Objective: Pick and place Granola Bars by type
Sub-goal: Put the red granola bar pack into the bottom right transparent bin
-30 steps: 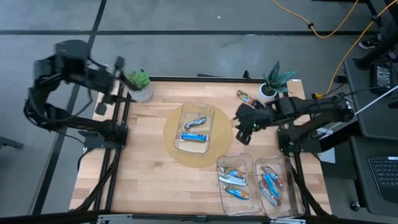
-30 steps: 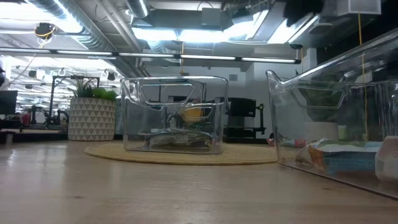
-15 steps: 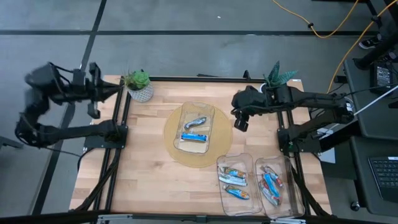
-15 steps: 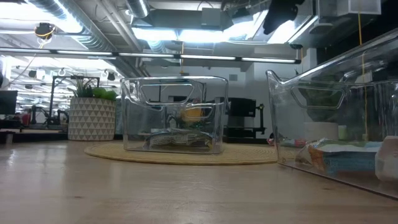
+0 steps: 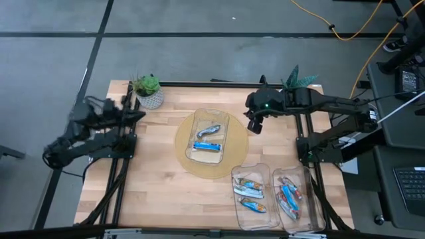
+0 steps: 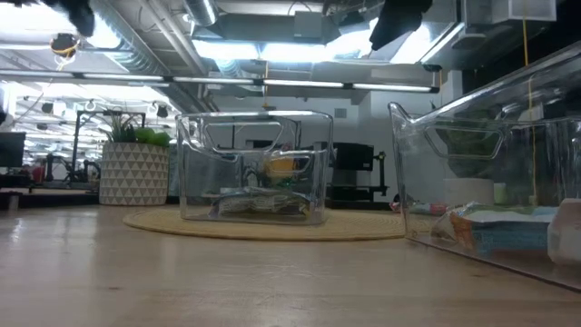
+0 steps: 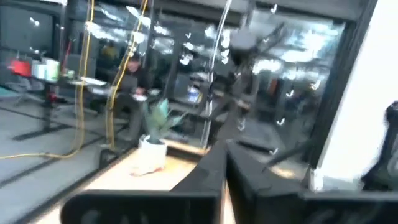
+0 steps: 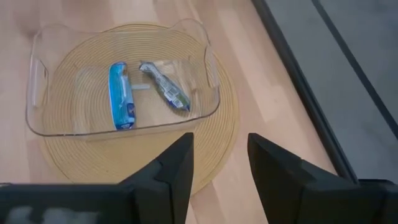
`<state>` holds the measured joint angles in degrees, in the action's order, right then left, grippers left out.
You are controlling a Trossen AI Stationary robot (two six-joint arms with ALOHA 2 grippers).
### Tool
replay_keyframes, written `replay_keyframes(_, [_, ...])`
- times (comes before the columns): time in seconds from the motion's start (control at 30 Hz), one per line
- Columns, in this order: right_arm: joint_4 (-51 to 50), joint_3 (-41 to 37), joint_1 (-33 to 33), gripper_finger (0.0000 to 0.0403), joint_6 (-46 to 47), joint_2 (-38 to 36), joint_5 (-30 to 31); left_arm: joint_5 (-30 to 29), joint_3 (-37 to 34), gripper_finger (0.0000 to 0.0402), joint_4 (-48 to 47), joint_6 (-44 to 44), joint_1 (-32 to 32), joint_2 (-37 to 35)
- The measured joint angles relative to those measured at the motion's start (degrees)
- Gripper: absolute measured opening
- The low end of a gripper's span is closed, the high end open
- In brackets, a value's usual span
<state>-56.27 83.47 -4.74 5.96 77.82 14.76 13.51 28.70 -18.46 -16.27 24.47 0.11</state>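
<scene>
Granola Bars (image 5: pixel 207 138): you have two in the clear bin (image 5: pixel 226 143) on the round mat (image 5: pixel 182 162), the blue one lying crosswise, the silvery one angled. More wrapped bars fill two bins at the tabletop (image 5: pixel 159 186) front-right corner. Your right gripper (image 5: pixel 253 125) hovers beside the mat, fingers apart, empty. Your left gripper (image 7: pixel 225 163) moves above the tabletop's left side, fingers pressed together.
</scene>
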Motion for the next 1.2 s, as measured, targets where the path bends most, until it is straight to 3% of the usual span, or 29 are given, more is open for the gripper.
replay_keyframes(0.1, [0.61, -0.01, -0.57, 0.0154, -0.32, 0.02, -0.08, 2.34, -2.34, 0.0001, -1.86, -2.38, -0.35, 0.06])
replay_keyframes(0.3, [3.93, -0.01, -1.60, 0.0154, -0.25, 0.07, -1.59, 3.80, -9.27, 0.0001, 12.74, -2.51, -2.08, 0.03])
replay_keyframes(0.43, [4.92, -0.01, -1.76, 0.0154, -0.52, 0.08, -1.77, 0.59, -16.89, 0.0001, 25.40, -4.60, -4.74, -0.06])
replay_keyframes(0.6, [4.87, -0.01, -1.77, 0.0154, -0.52, 0.07, -1.67, -3.39, -24.26, 0.0001, 31.62, -8.32, -10.21, -0.10])
replay_keyframes(0.73, [4.62, -0.01, -1.77, 0.0154, -0.30, 0.07, -1.53, -6.94, -25.11, 0.0001, 30.37, -8.46, -16.62, -0.12])
replay_keyframes(0.97, [4.66, -0.01, -1.85, 0.0154, -0.38, 0.07, -1.37, -17.54, -24.98, 0.0001, 23.88, -0.67, -26.98, -0.08])
replay_keyframes(1.2, [4.82, -0.01, -2.93, 0.0154, -1.41, 0.07, -1.31, -17.09, -25.73, 0.0002, 17.91, 1.23, -28.20, -0.08])
